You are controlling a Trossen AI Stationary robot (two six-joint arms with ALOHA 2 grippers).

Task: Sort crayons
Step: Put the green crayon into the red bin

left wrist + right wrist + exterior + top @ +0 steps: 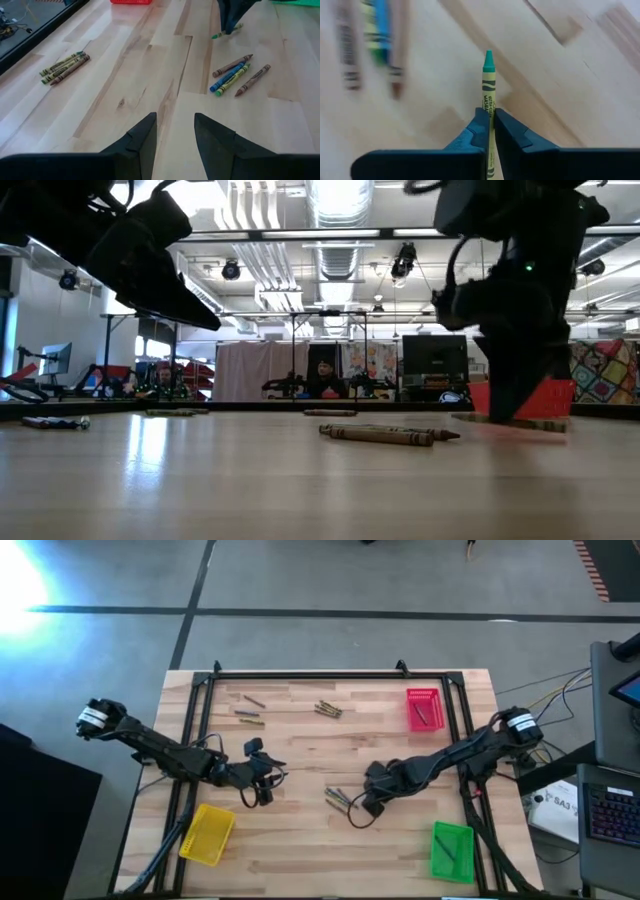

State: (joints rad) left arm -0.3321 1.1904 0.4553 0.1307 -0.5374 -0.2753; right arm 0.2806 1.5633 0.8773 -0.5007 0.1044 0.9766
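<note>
Loose crayons lie flat on the wooden table: a cluster (339, 797) (237, 75) near the middle, a group of three (328, 710) (65, 67) farther back, and three singles (250, 718) at the far left. My right gripper (372, 804) (490, 117) is just to the right of the middle cluster, pointing steeply down and shut on a green crayon (488, 90). My left gripper (262, 785) (175, 127) hovers left of centre, open, with nothing between its fingers. My right gripper pinches the green crayon's paper-wrapped shaft (488, 104) between its two fingers, coming from above at a steep slant. The crayon runs through the slit between them, and its green tip (488, 59) sticks out ahead. It lies low and about level (520, 423); whether it is clear of the table I cannot tell.
A red tray (423, 708) with a crayon in it stands at the far right. A green tray (451, 850) sits at the near right and a yellow tray (207, 833) at the near left. A black frame (300, 676) borders the table's far and side edges.
</note>
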